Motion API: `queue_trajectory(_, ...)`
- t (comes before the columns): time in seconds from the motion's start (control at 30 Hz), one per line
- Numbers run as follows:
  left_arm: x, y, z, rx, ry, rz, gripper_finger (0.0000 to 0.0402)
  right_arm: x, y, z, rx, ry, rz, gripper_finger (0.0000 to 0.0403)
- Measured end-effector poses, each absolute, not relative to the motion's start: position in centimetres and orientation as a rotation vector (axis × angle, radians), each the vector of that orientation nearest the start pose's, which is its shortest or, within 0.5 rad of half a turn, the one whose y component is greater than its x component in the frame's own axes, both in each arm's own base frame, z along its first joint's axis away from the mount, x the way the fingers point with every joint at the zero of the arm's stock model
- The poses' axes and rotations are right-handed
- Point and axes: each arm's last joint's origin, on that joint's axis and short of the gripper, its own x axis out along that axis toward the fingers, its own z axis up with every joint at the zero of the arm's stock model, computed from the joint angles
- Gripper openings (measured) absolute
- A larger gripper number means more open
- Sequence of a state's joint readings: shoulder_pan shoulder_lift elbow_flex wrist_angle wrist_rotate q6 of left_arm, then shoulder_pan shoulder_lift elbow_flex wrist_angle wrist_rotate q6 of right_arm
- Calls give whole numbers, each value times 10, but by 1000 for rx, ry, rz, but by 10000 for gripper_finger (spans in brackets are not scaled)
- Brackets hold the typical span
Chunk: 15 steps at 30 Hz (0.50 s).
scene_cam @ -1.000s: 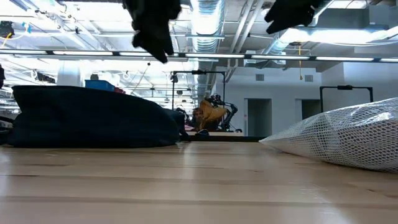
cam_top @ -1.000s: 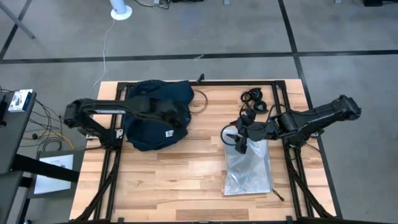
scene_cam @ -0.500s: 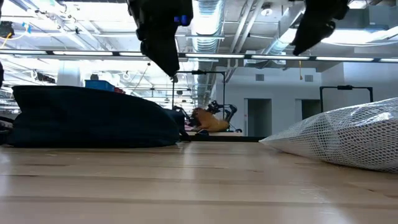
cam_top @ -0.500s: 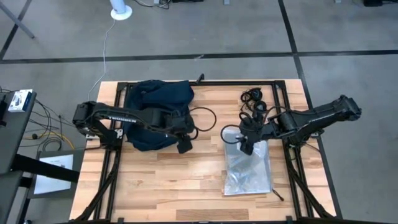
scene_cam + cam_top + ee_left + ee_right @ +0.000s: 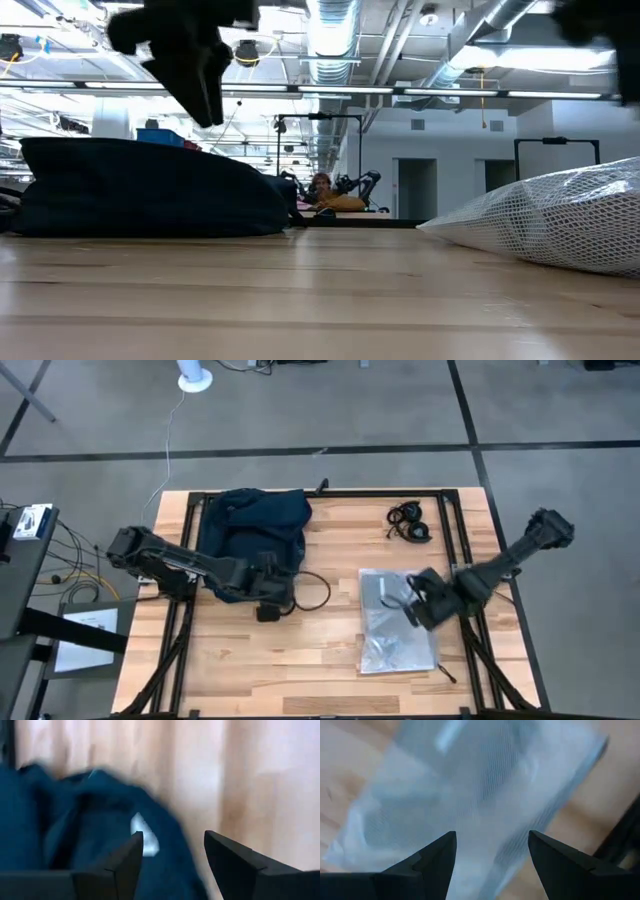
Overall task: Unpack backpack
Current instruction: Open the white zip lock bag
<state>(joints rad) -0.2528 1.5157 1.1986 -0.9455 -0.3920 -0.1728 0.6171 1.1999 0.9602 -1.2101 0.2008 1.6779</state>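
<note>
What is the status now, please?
Left gripper open, empty, at backpack near edge. Right gripper open, empty, over mesh bag. Nothing blocking.

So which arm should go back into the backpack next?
Left. The left gripper hovers open at the backpack's near edge, while the right gripper is open over the mesh bag, across the table.

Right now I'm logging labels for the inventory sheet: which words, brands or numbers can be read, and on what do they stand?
None can be read.
Large dark navy fabric backpack: a small white label shows in the left wrist view, blurred, no letters legible.
Clear mesh-patterned plastic bag: no print visible.
Left gripper and right gripper: no markings legible.
</note>
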Motion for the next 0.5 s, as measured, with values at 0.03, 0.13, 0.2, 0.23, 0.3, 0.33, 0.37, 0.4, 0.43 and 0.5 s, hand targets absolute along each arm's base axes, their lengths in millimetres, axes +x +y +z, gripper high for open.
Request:
queue_trajectory(0.03,274,-61,256,223,1135,188,194,153,111,249,878,1178,-789,239)
queue_trajectory(0.13,254,-58,247,156,1040,129,181,140,128,234,1004,1200,-826,239)
queue_trajectory(0.2,241,-55,246,110,970,104,172,132,135,226,1055,1195,-860,239)
queue_trajectory(0.23,235,-54,245,87,944,95,168,128,137,223,1071,1193,-876,239)
queue_trajectory(0.3,227,-52,244,49,895,81,162,121,140,219,1081,1189,-906,239)
queue_trajectory(0.33,223,-51,245,31,874,75,160,119,140,216,1082,1184,-916,239)
queue_trajectory(0.37,220,-51,246,18,853,75,158,117,141,213,1080,1183,-918,239)
queue_trajectory(0.4,218,-50,247,1,835,79,158,117,141,209,1086,1182,-911,239)
queue_trajectory(0.43,217,-50,248,-15,825,84,158,118,141,205,1098,1181,-894,239)
queue_trajectory(0.5,216,-49,248,-36,819,92,158,122,142,195,1155,1167,-858,239)
